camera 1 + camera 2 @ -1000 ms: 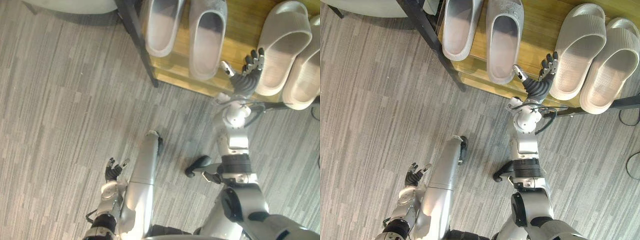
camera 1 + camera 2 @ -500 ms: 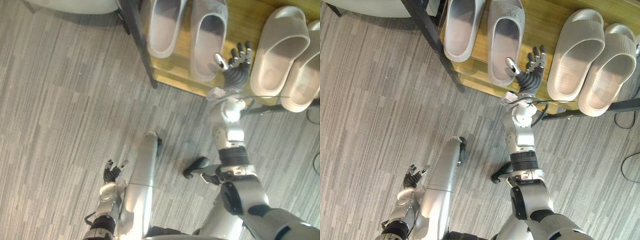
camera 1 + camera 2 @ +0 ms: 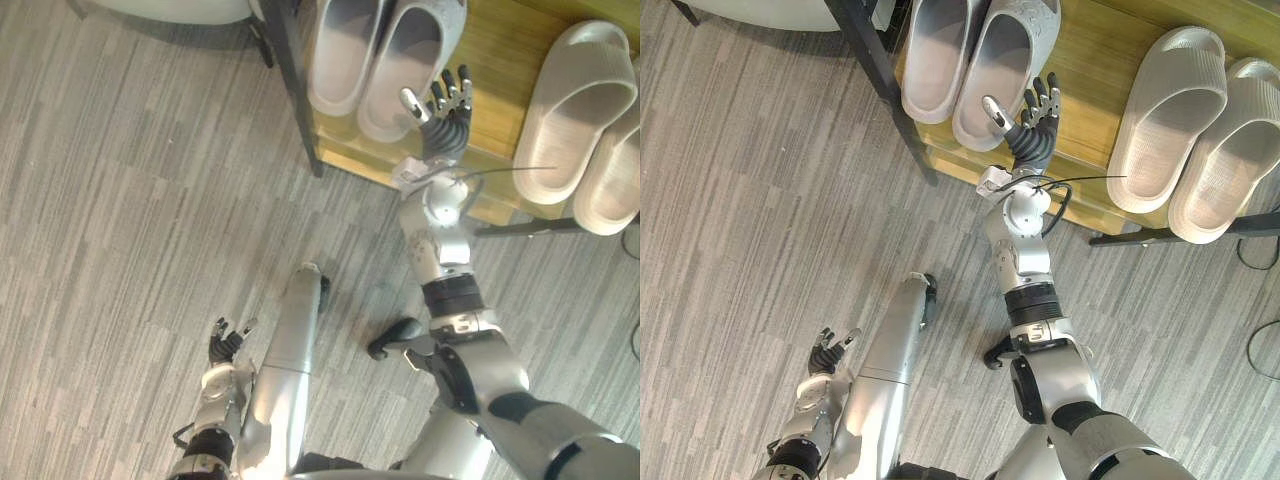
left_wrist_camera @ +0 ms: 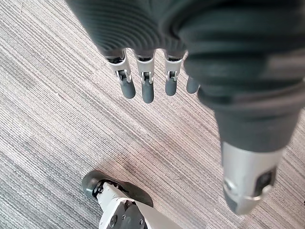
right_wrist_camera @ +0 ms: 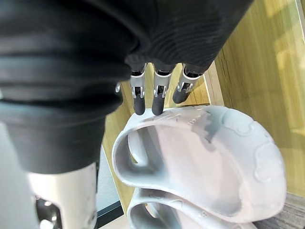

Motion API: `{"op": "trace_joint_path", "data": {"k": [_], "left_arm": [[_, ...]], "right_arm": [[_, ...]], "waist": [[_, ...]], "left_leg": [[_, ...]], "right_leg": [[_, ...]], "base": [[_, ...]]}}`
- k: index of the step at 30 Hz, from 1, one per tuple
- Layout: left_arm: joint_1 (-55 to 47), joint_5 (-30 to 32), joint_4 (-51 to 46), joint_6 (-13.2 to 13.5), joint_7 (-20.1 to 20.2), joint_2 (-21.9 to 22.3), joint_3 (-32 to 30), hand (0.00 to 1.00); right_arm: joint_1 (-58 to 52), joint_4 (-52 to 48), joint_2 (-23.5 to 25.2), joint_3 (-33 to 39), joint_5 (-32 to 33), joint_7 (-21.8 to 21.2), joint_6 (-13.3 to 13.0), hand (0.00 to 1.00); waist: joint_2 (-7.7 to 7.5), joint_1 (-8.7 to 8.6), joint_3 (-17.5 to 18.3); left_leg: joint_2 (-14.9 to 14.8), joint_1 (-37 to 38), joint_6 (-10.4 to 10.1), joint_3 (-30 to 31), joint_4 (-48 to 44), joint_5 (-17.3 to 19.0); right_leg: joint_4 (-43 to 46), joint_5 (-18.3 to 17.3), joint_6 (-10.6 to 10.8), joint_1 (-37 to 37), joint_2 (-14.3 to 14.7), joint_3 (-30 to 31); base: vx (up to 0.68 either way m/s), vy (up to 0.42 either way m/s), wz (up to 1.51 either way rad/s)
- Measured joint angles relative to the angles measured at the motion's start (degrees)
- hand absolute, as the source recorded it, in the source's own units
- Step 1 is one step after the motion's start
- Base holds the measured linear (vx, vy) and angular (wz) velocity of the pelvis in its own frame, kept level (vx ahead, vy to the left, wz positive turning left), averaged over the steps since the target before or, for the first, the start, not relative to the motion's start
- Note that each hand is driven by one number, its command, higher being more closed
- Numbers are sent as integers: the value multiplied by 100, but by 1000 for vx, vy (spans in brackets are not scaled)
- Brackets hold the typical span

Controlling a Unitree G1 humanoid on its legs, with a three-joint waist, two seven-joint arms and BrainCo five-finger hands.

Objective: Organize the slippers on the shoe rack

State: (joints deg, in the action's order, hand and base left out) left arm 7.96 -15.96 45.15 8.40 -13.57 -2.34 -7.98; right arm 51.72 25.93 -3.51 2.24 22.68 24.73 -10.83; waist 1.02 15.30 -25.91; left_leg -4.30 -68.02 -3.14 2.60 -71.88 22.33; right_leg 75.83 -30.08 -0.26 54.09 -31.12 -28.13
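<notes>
Two grey clog slippers lie side by side on the wooden shoe rack [image 3: 500, 60]: the left clog [image 3: 340, 50] and the right clog [image 3: 405, 65], which is angled with its heel against the left one. My right hand [image 3: 445, 105] is open, its straight fingers [image 5: 157, 98] alongside the right clog [image 5: 205, 157]. Two beige slide slippers, one [image 3: 570, 105] and the other [image 3: 615, 170], rest at the rack's right end, soles overhanging the front edge. My left hand [image 3: 225, 342] hangs open low over the carpet, fingers [image 4: 145, 81] straight and holding nothing.
The rack's black frame post [image 3: 295, 100] runs down at its left end. Striped grey carpet [image 3: 130, 220] covers the floor in front. A pale rounded object [image 3: 160, 8] sits at the far left beyond the rack.
My right hand has swept left across the shelf from beside the beige slides to the right grey clog, whose heel has swung left against its mate. The left hand has not moved.
</notes>
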Motion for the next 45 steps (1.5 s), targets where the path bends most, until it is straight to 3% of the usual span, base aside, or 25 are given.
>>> {"op": "trace_joint_path", "data": {"k": [5,14,18,26,32,37,39,42,45], "left_arm": [[40,-4,66,-1,-3,101,-5,0],[43,-135,60,-1,1,111,-6,0],[40,-217,45,-3,11,120,2,0],[-236,-446,-101,9,48,82,-8,0],[-652,-444,-137,15,212,-28,12,0],[-897,-434,-105,47,387,-264,276,0],[-980,-423,-40,80,440,-452,493,0],[-1031,-250,120,74,537,-617,688,0],[-1067,17,244,21,643,-628,919,0]], "right_arm": [[106,228,-135,51,49,23,9,0],[186,194,-243,88,-21,62,102,0],[-59,-312,-352,102,-126,60,205,0],[-1182,-1693,-363,9,-709,36,233,0],[-2301,-2394,-318,-378,-1203,-277,226,0],[-3395,-2461,-362,-575,-1693,-800,224,0],[-3841,-2113,-411,-573,-1845,-1009,227,0],[-4364,-1482,-497,-556,-2051,-1172,238,0],[-4828,-867,-585,-361,-2197,-1296,254,0]], "waist": [[144,59,84],[153,57,89],[152,28,88],[138,-258,80],[94,-459,69],[-129,-624,139],[-316,-708,317],[-454,-835,554],[-483,-961,810]], "left_leg": [[-1,-12,-11,13,-3,0],[-12,7,-16,-28,11,-5],[-17,128,-8,-68,9,-1],[-122,907,92,-318,171,94],[-205,2170,97,-584,1068,10],[-81,3376,30,-703,2338,-427],[-4,3838,12,-721,3030,-666],[41,4402,-1,-752,3881,-966],[141,4925,19,-828,4723,-1309]], "right_leg": [[9,-4,-6,11,1,-8],[11,-6,-9,45,1,45],[11,-5,-9,-35,1,109],[-163,-5,108,-599,32,262],[-1043,276,151,-1695,213,157],[-2194,697,224,-2865,349,-214],[-2804,920,281,-3280,472,-357],[-3642,1258,349,-3792,710,-524],[-4410,1607,432,-4185,884,-602]], "base": [[0,0,0],[0,0,0],[2,-1,-1],[-4,-4,-10],[41,-15,-10],[113,-22,8],[135,-15,9],[134,-6,0],[109,37,-3]]}}
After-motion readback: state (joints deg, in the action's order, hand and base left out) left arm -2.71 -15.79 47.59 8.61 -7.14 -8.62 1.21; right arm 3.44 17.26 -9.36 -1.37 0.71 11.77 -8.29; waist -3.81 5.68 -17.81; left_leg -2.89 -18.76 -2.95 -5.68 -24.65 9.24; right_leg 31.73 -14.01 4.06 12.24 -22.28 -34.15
